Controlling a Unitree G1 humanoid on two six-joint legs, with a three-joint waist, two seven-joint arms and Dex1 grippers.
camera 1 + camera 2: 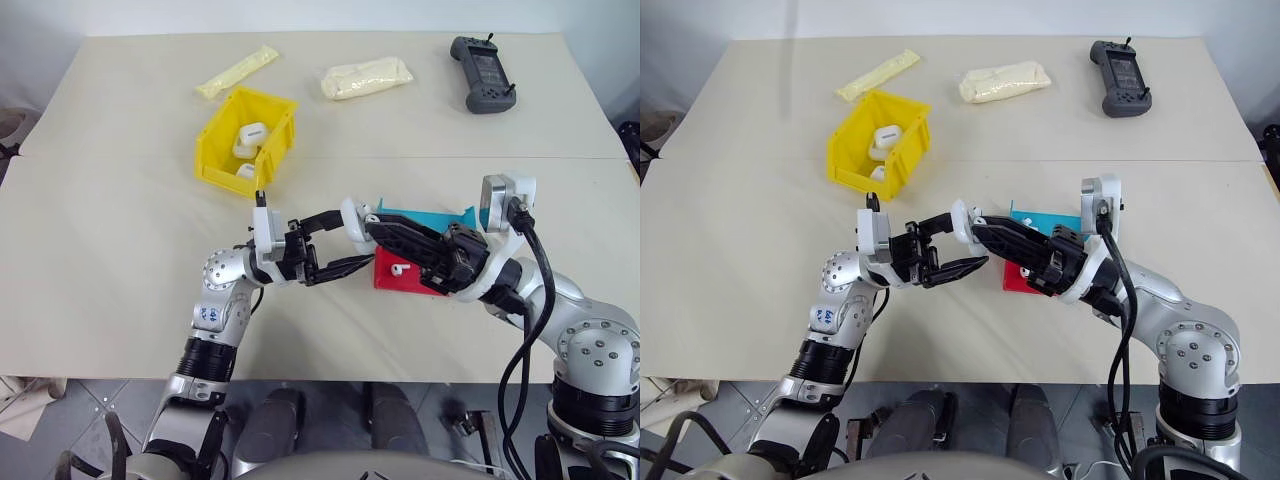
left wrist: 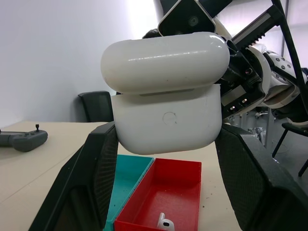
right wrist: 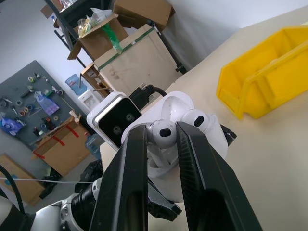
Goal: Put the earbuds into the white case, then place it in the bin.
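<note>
Above the counter's near half, 4 o'clock of bin (image 1: pixel 247 142) | left claw (image 1: pixel 345 243) clamps open case (image 2: pixel 166 94) | right claw (image 3: pixel 169 139) pinches earbud (image 3: pixel 161 133) at its socket | third earbud (image 1: pixel 400 268) left in red tray (image 1: pixel 400 282) | binning pending

A table (image 1: pixel 120 250) holds everything. Toward its far side, left of centre, sits the bin (image 1: pixel 215 140) with several small cases inside it. Behind the bin lies a long packet (image 1: pixel 238 71); to that packet's right lies a plumper packet (image 1: pixel 366 77), and further right, near the far right corner, a handheld controller (image 1: pixel 483 73). Nearer the front, right of centre, two low trays sit side by side, touching — one (image 1: pixel 432 217) behind, the other (image 1: pixel 396 278) in front with one earbud (image 1: pixel 400 269) in it. Above the trays, the left gripper (image 1: pixel 345 243) holds the case (image 1: pixel 354 217), and the right gripper (image 3: pixel 161 139) meets it from the right — an earbud (image 3: pixel 161 133) between its fingers, a second earbud (image 3: pixel 198 119) seated in the case.
</note>
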